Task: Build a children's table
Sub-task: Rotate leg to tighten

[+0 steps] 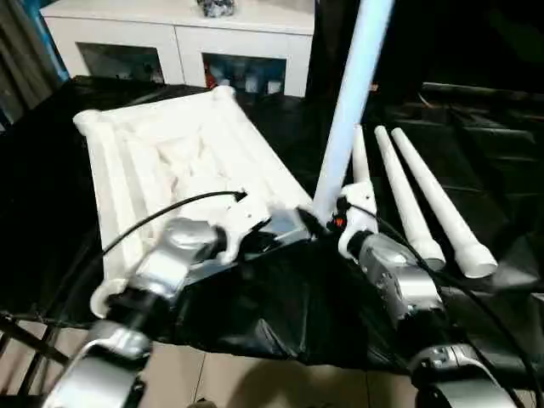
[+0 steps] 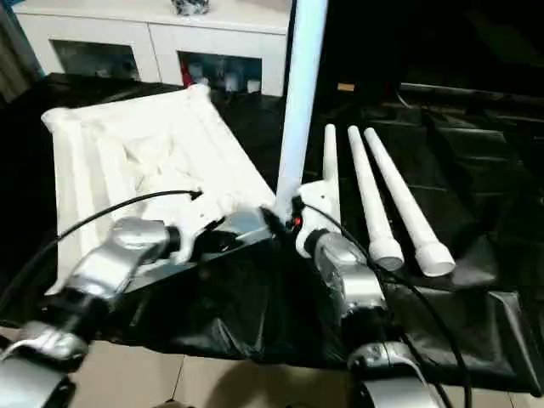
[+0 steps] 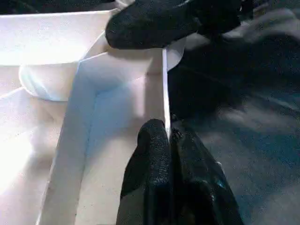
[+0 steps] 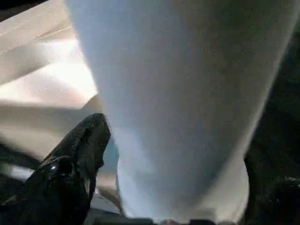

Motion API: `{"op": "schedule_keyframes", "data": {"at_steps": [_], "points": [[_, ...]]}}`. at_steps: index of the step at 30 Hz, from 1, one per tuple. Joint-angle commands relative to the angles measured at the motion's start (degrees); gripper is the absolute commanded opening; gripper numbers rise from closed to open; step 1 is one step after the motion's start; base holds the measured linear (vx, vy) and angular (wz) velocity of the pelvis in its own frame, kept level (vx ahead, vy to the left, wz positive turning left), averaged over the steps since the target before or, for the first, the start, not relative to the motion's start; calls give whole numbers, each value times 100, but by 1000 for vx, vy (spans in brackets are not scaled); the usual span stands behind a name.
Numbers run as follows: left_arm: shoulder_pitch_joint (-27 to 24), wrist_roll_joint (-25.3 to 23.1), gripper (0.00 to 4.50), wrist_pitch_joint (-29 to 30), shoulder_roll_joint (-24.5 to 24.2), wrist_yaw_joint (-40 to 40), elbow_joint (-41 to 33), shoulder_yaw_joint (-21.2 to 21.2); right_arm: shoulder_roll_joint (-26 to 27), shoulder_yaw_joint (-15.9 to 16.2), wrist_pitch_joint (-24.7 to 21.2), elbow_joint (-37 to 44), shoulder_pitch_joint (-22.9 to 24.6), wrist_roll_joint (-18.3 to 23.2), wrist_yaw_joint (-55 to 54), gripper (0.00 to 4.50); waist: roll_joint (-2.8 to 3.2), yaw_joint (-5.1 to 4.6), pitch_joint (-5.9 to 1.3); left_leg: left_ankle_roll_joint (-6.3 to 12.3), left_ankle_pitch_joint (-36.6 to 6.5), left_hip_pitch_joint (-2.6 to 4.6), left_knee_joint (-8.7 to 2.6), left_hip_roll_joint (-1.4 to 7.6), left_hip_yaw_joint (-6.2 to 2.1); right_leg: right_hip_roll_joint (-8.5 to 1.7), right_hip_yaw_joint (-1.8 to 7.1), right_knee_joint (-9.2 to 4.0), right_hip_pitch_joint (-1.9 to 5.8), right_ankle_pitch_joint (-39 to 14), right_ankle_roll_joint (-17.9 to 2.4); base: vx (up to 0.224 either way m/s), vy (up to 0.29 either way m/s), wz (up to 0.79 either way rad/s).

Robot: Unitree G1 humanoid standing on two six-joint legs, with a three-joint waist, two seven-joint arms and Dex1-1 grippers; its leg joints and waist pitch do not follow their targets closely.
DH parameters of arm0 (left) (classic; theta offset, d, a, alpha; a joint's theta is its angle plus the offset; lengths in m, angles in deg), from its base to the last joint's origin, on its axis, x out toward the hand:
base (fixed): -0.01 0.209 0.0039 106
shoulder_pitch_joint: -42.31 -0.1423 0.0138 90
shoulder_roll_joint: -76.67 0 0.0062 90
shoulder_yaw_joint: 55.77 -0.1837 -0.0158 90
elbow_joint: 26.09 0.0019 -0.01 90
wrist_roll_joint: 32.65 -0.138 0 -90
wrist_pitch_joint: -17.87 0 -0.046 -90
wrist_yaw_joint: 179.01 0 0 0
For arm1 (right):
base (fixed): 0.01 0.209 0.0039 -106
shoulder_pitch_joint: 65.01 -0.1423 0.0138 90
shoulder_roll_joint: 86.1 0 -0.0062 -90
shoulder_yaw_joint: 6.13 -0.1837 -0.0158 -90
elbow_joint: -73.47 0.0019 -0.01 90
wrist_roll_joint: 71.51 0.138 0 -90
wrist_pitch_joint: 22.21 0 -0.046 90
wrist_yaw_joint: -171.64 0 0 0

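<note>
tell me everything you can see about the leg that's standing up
The upright leg is a long, round, white plastic-looking tube, tilted slightly and running out past the picture's top. Its foot sits at the near right corner of the upside-down table top. The right gripper is at its base, one black finger beside the tube. Three more legs lie on the black sheet beside it.

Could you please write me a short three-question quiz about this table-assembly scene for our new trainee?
1. True or false: the table top lies with its ribbed underside up.
2. How many legs lie loose on the black sheet?
3. What does the left gripper pinch: (a) a loose leg, (b) the table top's thin edge wall, (c) the sheet?

Key:
1. True.
2. Three; a fourth, the upright leg, stands at the top's near corner by the right gripper.
3. (b).
</note>
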Motion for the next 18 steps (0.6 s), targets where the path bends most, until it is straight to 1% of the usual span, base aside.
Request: {"op": "schedule_keyframes", "data": {"at_steps": [1, 2, 3, 4, 5, 6, 7, 8, 9, 10, 11, 12, 13, 15, 18], "points": [[-57, 193, 0, -234, 5, -398, -250, -203, -77, 360, -177, 248, 147, 132, 639, 393, 10, 14, -373, 371, -838, 22, -322, 302, -70, -472, 274, -314, 317, -520, -1277, 0, 0, 0], [-63, 201, 0, -239, -14, -429, -257, -205, -116, 385, -173, 294, 170, 143, 716, 393, 9, 8, -364, 381, -849, 14, -330, 303, -69, -470, 274, -319, 313, -540, -1289, 0, 0, 0], [-98, 256, 0, -294, -151, -653, -291, -225, -401, 553, -169, 636, 337, 246, 1302, 393, 8, 25, -360, 366, -905, 27, -331, 308, -67, -477, 269, -334, 305, -654, -1285, 0, 0, 0], [-115, 286, 0, -329, -225, -778, -302, -237, -566, 641, -193, 829, 424, 310, 1620, 393, -1, 35, -356, 358, -936, 31, -331, 306, -66, -472, 265, -343, 311, -720, -1275, 0, 0, 0], [-115, 286, 0, -329, -225, -778, -302, -237, -566, 641, -193, 829, 424, 310, 1620, 393, -4, 63, -355, 370, -975, 29, -323, 312, -58, -470, 271, -337, 314, -779, -1250, 0, 0, 0], [-131, 332, 0, -371, -334, -964, -304, -250, -832, 771, -269, 1097, 533, 399, 2086, 393, -9, 67, -342, 365, -1004, 15, -331, 320, -58, -474, 270, -349, 311, -873, -1227, 0, 0, 0], [-131, 332, 0, -371, -334, -964, -304, -250, -832, 771, -269, 1097, 533, 399, 2086, 393, -11, 75, -342, 371, -1015, 18, -332, 314, -60, -468, 264, -358, 319, -934, -1215, 0, 0, 0], [-136, 349, 0, -394, -372, -1037, -297, -251, -930, 809, -300, 1180, 566, 415, 2267, 393, -21, 77, -337, 360, -1046, 19, -332, 320, -58, -472, 263, -365, 300, -1059, -1194, 0, 0, 0], [-153, 406, 0, -425, -460, -1252, -319, -271, -1153, 894, -457, 1352, 615, 481, 2650, 393, -31, 89, -322, 354, -1103, 15, -332, 315, -57, -473, 265, -382, 302, -1253, -1154, 0, 0, 0], [-154, 410, 0, -426, -464, -1263, -321, -272, -1164, 899, -464, 1360, 618, 485, 2669, 393, -29, 100, -323, 349, -1100, 13, -336, 319, -62, -477, 264, -385, 307, -1322, -1123, 0, 0, 0], [-162, 433, 0, -434, -494, -1345, -339, -283, -1247, 941, -480, 1402, 628, 484, 2799, 393, -28, 113, -326, 333, -1119, 18, -333, 328, -61, -484, 267, -390, 290, -1408, -1099, 0, 0, 0], [-184, 460, 0, -452, -537, -1478, -379, -296, -1349, 991, -519, 1466, 642, 489, 2965, 367, -30, 114, -331, 312, -1095, 15, -334, 325, -66, -484, 266, -384, 289, -1408, -1098, 0, 0, 0], [-193, 475, 0, -463, -557, -1543, -398, -303, -1389, 1012, -538, 1493, 645, 490, 3033, 367, -39, 116, -328, 315, -1071, 6, -334, 319, -68, -483, 264, -389, 293, -1404, -1086, 0, 0, 0], [-212, 502, 0, -505, -612, -1701, -428, -333, -1479, 1080, -608, 1539, 643, 500, 3202, 354, -39, 117, -338, 320, -1007, 9, -327, 321, -68, -483, 264, -374, 292, -1327, -1097, 0, 0, 0], [-225, 529, 0, -544, -666, -1803, -435, -365, -1583, 1182, -665, 1634, 678, 504, 3343, 321, -33, 134, -344, 343, -937, 9, -319, 321, -66, -476, 259, -365, 292, -1215, -1124, 0, 0, 0]]}}
